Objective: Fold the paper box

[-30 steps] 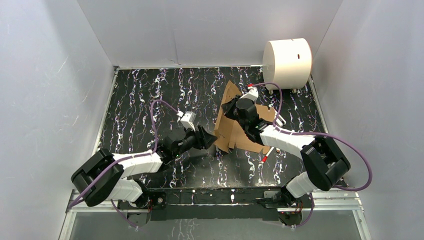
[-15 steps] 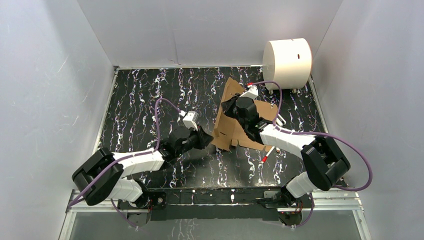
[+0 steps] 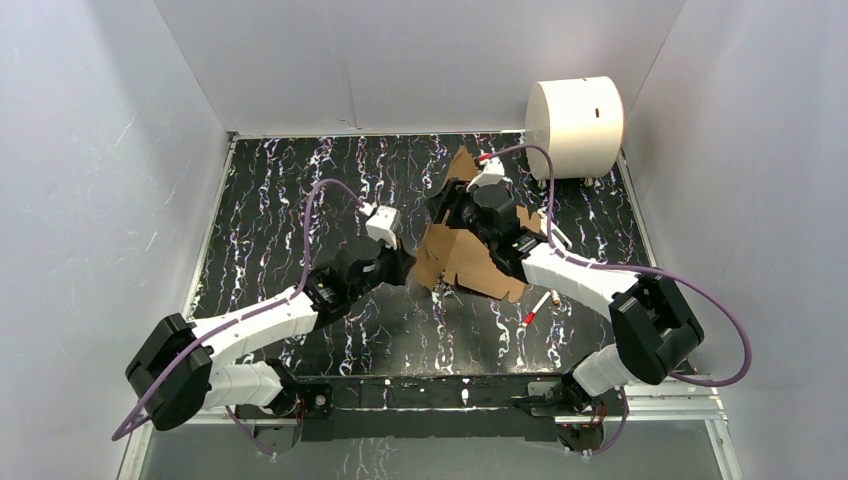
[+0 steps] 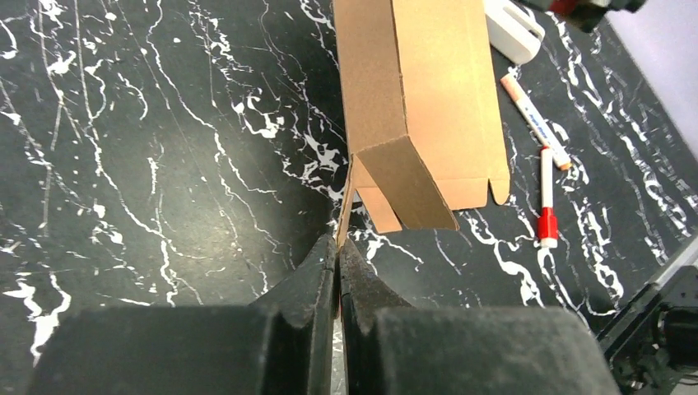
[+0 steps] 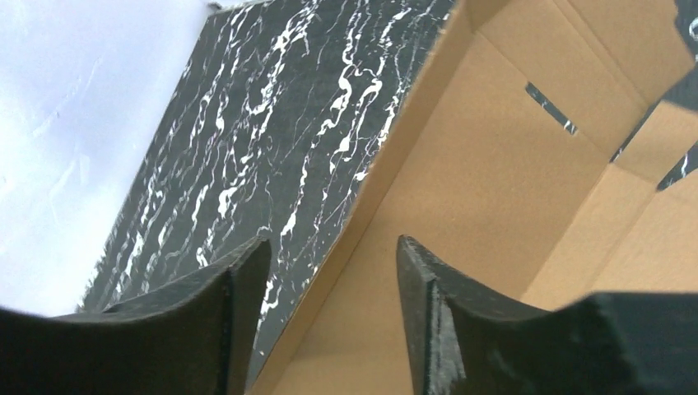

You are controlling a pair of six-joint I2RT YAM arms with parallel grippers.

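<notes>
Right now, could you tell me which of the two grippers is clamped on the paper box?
The left gripper: it is shut on a thin edge of the paper box, whereas the right gripper stands open.

- From above, the right arm's wrist covers the middle of the paper box, so I cannot see where that arm's fingers end.
- Through the left wrist camera the box runs off the top edge. The flap pinched in the left gripper shows edge-on only, its face hidden from me.
- Through the right wrist camera the right gripper is dark and blurred. The cardboard leaves the frame right and below, and I cannot tell whether either finger touches it.
- A white block is cut by the left wrist view's top edge.
- Print on the orange-capped marker is too small to read.
</notes>
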